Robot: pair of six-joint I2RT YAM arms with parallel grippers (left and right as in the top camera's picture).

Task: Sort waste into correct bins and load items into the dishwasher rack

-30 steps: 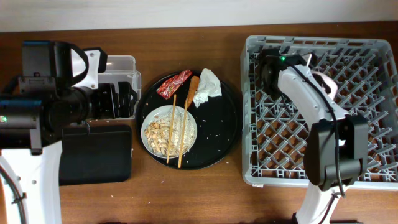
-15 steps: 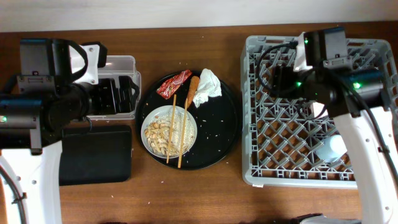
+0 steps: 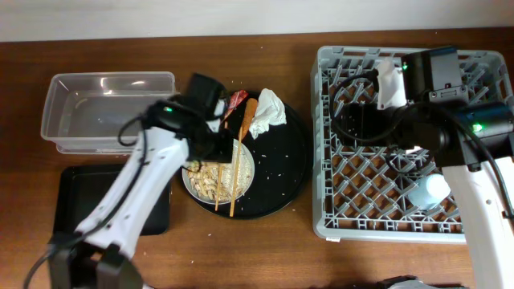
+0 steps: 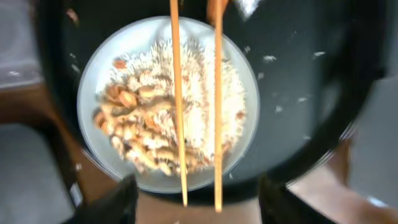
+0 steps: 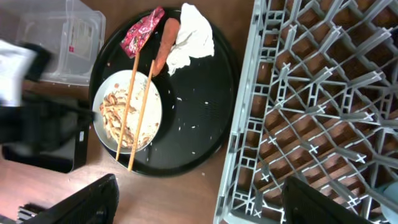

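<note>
Overhead layout: a brown tabletop (image 3: 265, 257) carries a clear tub (image 3: 112, 78), a flat black tray (image 3: 76, 197), a round black tray (image 3: 285, 181) and a grey rack (image 3: 323, 185).
Left jaws (image 4: 196, 182): spread wide with nothing in them, hanging over the near rim of the bowl (image 4: 249, 87).
Bowl: white, on the round black tray, straight ahead of the left jaws and wider than the gap between them.
Chopsticks (image 4: 177, 93): two, side by side across the bowl; their near ends lie between the left jaws, touching neither side as far as the blur lets me tell.
Rice and scraps (image 4: 140, 134): heaped in the bowl under the chopsticks, just ahead of the left jaws; loose grains dot the round black tray.
Carrot piece (image 3: 249, 116): past the bowl from the left jaws, between the red wrapper (image 3: 235, 102) and the napkin (image 3: 270, 110).
Red wrapper: just beside the carrot piece, partly hidden by the left arm.
Napkin: crumpled, touching the carrot piece on its other side.
Tub and flat tray: both off to the left of the left jaws, well apart from them.
Right jaws (image 5: 200, 182): parted wide and empty, above the left part of the grey rack.
Rack: below and to the right of the right jaws; a pale cup (image 3: 426, 191) sits in it, well to their right.
</note>
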